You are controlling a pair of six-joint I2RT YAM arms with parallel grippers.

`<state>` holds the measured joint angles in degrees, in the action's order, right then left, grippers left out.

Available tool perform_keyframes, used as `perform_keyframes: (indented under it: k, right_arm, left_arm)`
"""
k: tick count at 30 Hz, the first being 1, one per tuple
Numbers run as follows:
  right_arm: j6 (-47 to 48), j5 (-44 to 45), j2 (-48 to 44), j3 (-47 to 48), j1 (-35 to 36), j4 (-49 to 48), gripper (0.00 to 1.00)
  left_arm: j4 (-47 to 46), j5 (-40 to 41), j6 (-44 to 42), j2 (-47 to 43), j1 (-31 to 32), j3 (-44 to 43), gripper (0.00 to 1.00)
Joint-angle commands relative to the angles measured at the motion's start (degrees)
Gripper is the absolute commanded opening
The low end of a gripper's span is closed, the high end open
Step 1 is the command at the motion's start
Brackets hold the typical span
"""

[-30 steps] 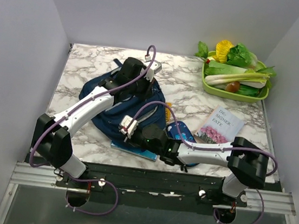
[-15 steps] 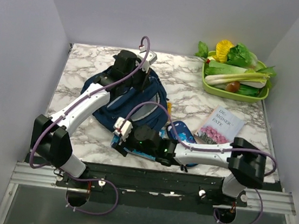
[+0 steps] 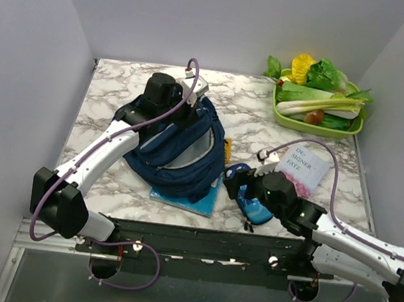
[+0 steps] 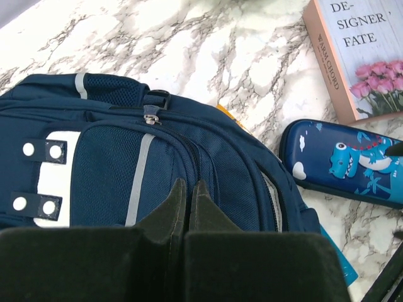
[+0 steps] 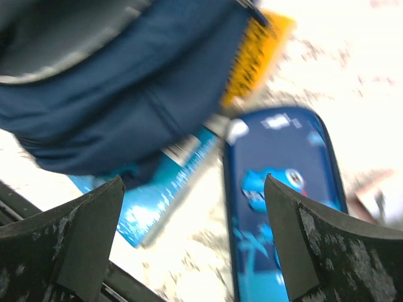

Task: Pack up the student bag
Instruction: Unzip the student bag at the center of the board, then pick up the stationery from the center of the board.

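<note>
The student bag [image 3: 176, 148], navy with a grey stripe, stands propped up at the table's left middle, its main opening gaping toward the near side. My left gripper [image 3: 184, 112] is at the bag's top edge, shut on its fabric; in the left wrist view the closed fingertips [image 4: 187, 189] sit over the bag's front [image 4: 126, 163]. My right gripper [image 3: 234, 181] hangs open just right of the bag, nothing between its fingers. Below it the right wrist view, blurred, shows the bag's lower edge [image 5: 126, 82].
A blue dinosaur pencil case [image 3: 257, 208] [image 5: 283, 189] lies right of the bag. A teal book [image 3: 181, 200] pokes out under the bag. A flowered book [image 3: 304, 163] lies further right. A green tray [image 3: 352, 129] of vegetables sits at back right. Something yellow [image 5: 258, 56] lies beside the bag.
My right gripper has opened and pulled back to the right, away from the bag's front. My left gripper has drawn the bag's top up and back, so the bag stands more upright.
</note>
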<state>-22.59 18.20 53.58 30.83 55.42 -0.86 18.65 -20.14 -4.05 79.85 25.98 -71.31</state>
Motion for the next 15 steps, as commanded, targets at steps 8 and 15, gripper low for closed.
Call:
perform_keyframes:
  k: [8, 15]
  right_arm:
    - [-31.52, 12.21, -13.59, -10.18, -2.68, 28.43, 1.00]
    - [-47.27, 18.98, -11.48, -7.01, -2.86, 43.04, 1.00]
  left_arm:
    - [-0.99, -6.05, -3.59, -3.74, 0.21, 0.91, 0.00]
    - [-1.16, -7.19, -3.42, -4.88, 0.39, 1.96, 0.00]
